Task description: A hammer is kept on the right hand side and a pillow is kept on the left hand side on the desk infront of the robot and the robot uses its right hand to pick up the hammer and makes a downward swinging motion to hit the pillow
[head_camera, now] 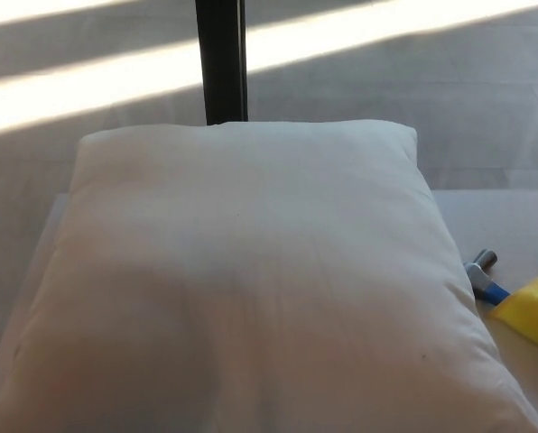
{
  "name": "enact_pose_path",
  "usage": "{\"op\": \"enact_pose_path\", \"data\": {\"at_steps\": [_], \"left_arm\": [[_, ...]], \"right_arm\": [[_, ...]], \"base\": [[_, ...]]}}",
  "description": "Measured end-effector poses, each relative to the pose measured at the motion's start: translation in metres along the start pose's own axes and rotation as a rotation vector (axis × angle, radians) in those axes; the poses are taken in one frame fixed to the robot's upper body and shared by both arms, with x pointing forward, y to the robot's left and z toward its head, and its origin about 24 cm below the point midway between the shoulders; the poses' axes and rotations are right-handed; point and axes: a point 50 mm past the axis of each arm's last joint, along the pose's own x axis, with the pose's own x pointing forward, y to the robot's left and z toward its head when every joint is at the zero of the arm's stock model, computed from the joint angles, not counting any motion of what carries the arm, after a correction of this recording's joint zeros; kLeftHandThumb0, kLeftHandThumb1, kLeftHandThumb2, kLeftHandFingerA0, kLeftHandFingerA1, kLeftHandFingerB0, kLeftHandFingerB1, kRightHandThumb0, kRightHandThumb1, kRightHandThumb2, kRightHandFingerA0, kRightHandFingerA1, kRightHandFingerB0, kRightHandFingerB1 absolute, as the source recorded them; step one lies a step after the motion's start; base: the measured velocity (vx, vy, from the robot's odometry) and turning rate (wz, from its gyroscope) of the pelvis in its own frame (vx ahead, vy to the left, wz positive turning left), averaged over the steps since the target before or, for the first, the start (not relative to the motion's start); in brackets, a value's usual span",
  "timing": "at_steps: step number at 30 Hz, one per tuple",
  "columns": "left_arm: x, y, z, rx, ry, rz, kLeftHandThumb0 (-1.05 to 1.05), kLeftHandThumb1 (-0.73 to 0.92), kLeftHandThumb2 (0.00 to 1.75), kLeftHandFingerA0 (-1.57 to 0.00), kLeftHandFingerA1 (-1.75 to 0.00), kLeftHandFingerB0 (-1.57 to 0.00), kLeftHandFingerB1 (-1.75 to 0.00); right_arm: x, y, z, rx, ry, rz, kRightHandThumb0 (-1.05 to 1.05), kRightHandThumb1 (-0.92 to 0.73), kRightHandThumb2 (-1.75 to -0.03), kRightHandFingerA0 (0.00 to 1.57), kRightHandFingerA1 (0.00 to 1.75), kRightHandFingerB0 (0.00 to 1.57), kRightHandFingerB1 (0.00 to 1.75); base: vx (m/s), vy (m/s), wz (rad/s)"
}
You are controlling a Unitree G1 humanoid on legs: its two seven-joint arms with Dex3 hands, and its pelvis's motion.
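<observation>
A large white pillow [251, 280] fills most of the head view, lying flat on the pale desk [513, 225]. At the pillow's right edge lies the hammer [486, 280]: a small metal head, a blue neck and a yellow grip that runs off the right border. Part of the hammer is hidden behind the pillow's edge. Neither of my hands shows in the picture.
A black upright post [222, 59] stands behind the pillow at the top centre. Beyond the desk is a grey floor crossed by bright sunlight stripes [88, 86]. A bare strip of the desk shows to the left and right of the pillow.
</observation>
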Motion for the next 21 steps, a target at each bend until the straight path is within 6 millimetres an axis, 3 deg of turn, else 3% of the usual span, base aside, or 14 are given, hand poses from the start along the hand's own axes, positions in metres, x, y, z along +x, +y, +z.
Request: {"op": "enact_pose_path", "data": {"at_steps": [3, 8, 18, 19, 20, 21], "left_arm": [[0.0, 0.0, 0.0, -0.001, 0.0, -0.001, -0.61, 0.78, 0.63, -0.57, -0.6, -0.55, -0.49], [0.0, 0.0, 0.0, 0.0, 0.002, -0.001, -0.61, 0.79, 0.63, -0.53, -0.6, -0.56, -0.48], [0.0, -0.001, -0.002, 0.016, 0.006, -0.006, -0.61, 0.78, 0.63, -0.56, -0.62, -0.57, -0.5], [0.0, -0.001, -0.002, 0.016, 0.006, -0.006, -0.62, 0.78, 0.63, -0.54, -0.62, -0.56, -0.49], [0.0, -0.001, -0.002, 0.016, 0.007, -0.006, -0.62, 0.79, 0.63, -0.53, -0.62, -0.57, -0.49], [0.0, -0.001, -0.002, 0.017, 0.007, -0.006, -0.62, 0.78, 0.63, -0.54, -0.62, -0.58, -0.49]], "right_arm": [[0.0, 0.004, -0.005, -0.041, 0.019, 0.021, -0.72, -0.57, -0.92, 0.04, 0.39, 0.25, 0.46], [0.001, 0.007, -0.007, -0.08, 0.034, 0.044, -0.83, -0.62, -0.95, 0.04, 0.38, 0.22, 0.44], [0.001, 0.03, -0.01, -0.252, 0.035, 0.138, -0.75, -0.56, -0.92, 0.01, 0.41, 0.21, 0.45], [0.001, 0.032, -0.01, -0.264, 0.034, 0.142, -0.77, -0.57, -0.9, 0.04, 0.38, 0.22, 0.44], [0.001, 0.033, -0.011, -0.279, 0.032, 0.144, -0.71, -0.7, -0.6, 0.04, 0.41, 0.28, 0.31], [0.001, 0.034, -0.011, -0.292, 0.029, 0.145, -0.72, -0.54, -0.87, 0.05, 0.38, 0.2, 0.44]], "base": [[0.0, 0.0, 0.0], [0.0, 0.0, 0.0], [0.0, 0.0, 0.0], [0.0, 0.0, 0.0], [0.0, 0.0, 0.0], [0.0, 0.0, 0.0]]}}
